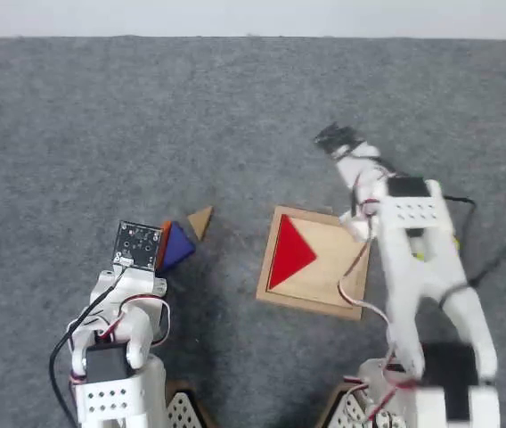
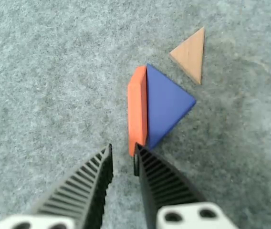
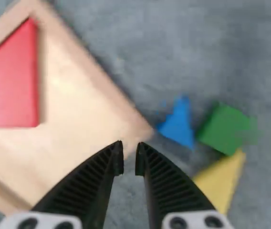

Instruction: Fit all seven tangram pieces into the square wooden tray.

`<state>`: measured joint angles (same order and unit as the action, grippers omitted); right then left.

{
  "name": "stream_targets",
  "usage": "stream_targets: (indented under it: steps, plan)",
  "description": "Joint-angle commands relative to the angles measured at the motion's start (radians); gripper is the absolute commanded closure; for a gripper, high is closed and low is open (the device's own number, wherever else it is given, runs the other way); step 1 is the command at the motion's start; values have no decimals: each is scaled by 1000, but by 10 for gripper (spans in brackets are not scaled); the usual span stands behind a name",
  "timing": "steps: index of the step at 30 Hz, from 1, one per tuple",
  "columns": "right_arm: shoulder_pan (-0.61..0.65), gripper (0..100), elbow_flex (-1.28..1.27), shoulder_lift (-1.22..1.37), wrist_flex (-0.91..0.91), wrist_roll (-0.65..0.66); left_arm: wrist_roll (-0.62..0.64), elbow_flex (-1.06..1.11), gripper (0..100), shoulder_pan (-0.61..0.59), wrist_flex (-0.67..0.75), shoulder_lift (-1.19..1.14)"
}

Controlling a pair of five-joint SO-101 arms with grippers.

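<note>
Across the grey felt tabletop (image 1: 102, 116): six pieces lie loose in two clusters of three, so the job looks barely begun.
Square wooden tray (image 1: 324, 281): sits between the arms, turned slightly askew. Match each piece's angle to its walls before lowering.
Large red triangle (image 1: 289, 252): flat inside the tray against one side. Later pieces should butt up to its long edge.
Left tool (image 2: 122, 150): jaws a narrow gap apart and empty, hovering just short of the orange slab's near end. Probably this is the pick in hand. Widen first, then straddle one piece only.
Right tool (image 3: 129, 157): jaws likewise slightly parted and empty, above the tray's edge. Best kept out of the drop path.
Dark blue triangle (image 2: 166, 105): pressed edge to edge against the orange piece. A sloppy grip would drag both.
Orange slab (image 2: 137, 112): its exact shape is unclear. Grip across the thin width.
Yellow triangle (image 3: 219, 183): just beside the tray, touching the green block.
Green square block (image 3: 221, 128): near the next piece.
Small light-blue triangle (image 3: 177, 124): nearest the tray rim.
Small plain-wood triangle (image 2: 190, 55): apart from the blue-orange pair, easy to take alone.
</note>
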<state>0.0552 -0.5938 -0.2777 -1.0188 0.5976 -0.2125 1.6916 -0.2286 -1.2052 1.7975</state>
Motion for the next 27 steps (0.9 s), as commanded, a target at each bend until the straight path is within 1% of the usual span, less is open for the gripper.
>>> stream_targets:
  steps: [1,2,4,8,10,14,16,20,24,27]
  plan:
    - [-113,939,-75,-202,-2,-35,-5,-7,930,-5,-11,0]
    - [-139,929,-106,-220,10,-29,-5,-7,930,-5,-11,0]
    - [-191,878,-130,-208,39,-37,-5,-7,930,-5,-11,0]
    - [-248,753,-112,-79,54,-40,-5,-7,930,-5,-11,0]
    - [-252,720,-80,1,54,-98,-5,-7,930,-5,-11,0]
    - [-292,743,40,159,70,-302,-5,-7,930,-5,-11,0]
    - [-318,745,94,231,91,-350,-5,-7,930,-5,-11,0]
    - [-367,743,180,355,110,-354,-5,-7,930,-5,-11,0]
    - [-392,743,195,458,137,-292,-5,-7,930,-5,-11,0]
    - [-401,743,216,483,130,-265,-5,-7,930,-5,-11,0]
